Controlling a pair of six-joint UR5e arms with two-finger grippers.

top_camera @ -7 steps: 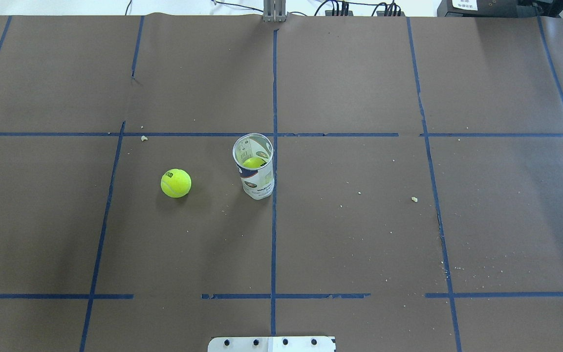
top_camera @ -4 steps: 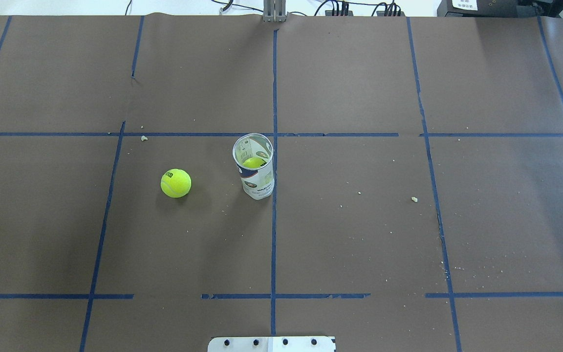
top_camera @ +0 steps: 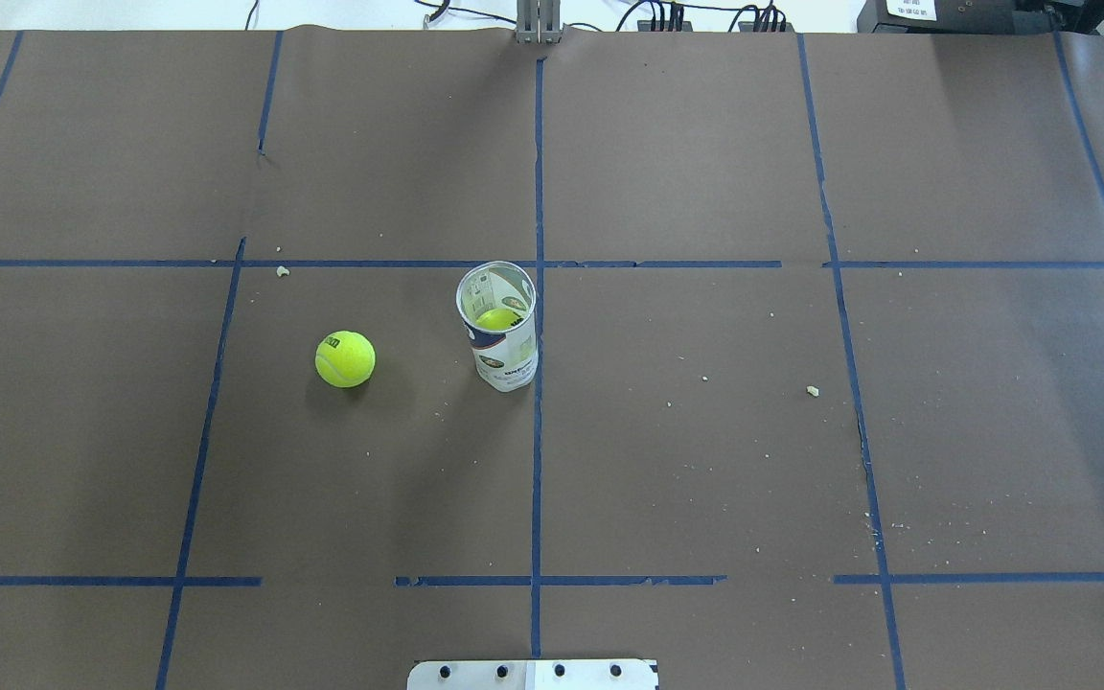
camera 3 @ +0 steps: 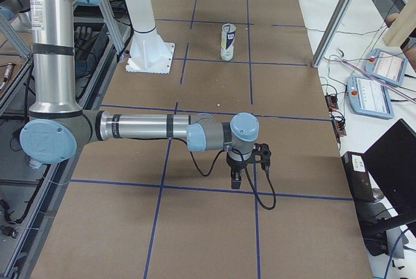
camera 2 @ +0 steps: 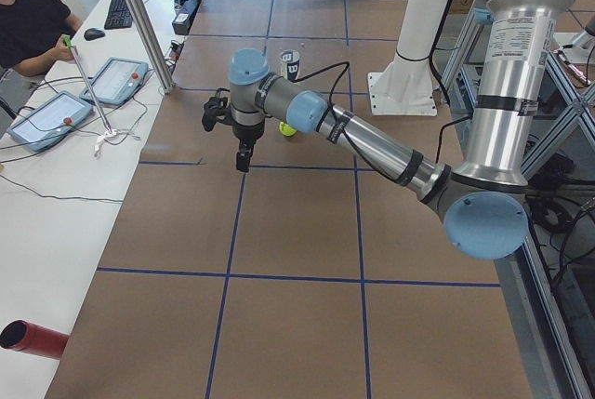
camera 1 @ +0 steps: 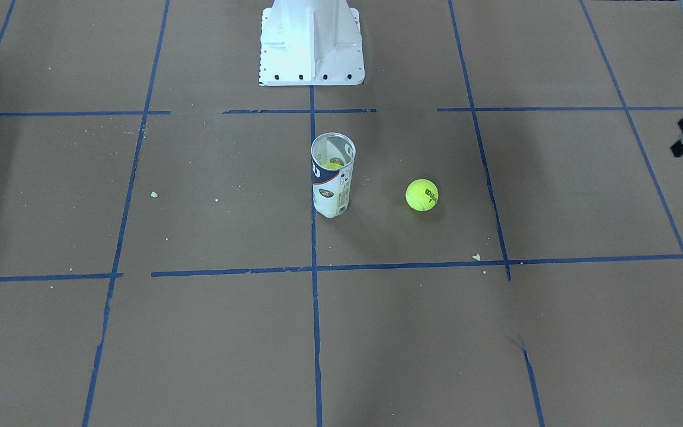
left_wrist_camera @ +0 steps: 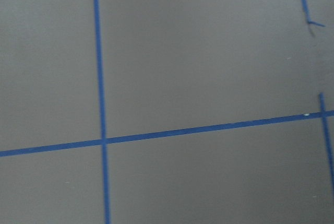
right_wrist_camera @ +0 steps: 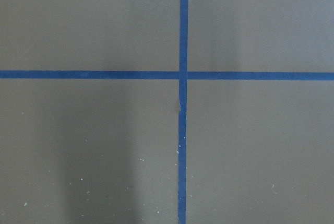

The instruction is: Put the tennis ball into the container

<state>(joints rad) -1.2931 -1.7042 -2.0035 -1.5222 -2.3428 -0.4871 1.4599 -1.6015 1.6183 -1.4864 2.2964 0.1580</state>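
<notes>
- Pointing straight down, the left gripper (camera 2: 242, 163) hung above the table (top_camera: 705, 479) in the upper left-centre of the exterior left view, clear of the surface. I could not tell whether its jaws stood wide or narrow.
- In the lower middle of the exterior right view, the right gripper (camera 3: 236, 183) hung low over the table with its fingers down. Its opening could not be told either.
- Both wrist views showed only brown table covering crossed by blue tape lines (right_wrist_camera: 181, 130).
- At left of centre in the overhead view lay the tennis ball (top_camera: 345, 358), resting on the table with its black lettering at its upper left.
- Near the middle of that view stood the container (top_camera: 506, 347), upright with its mouth open. It was just left of the central vertical tape line, with its base right beside that line.
- The tennis ball lay to the container's left in that view, near it but not touching. Both grippers were well apart from the 2 things.
- 1 second ball (top_camera: 497, 319) showed yellow-green through the container's open mouth, inside it.
- The white base plate (camera 1: 312, 41) sat at top centre of the front-facing view, and pale crumbs (top_camera: 812, 390) were scattered over the covering.
</notes>
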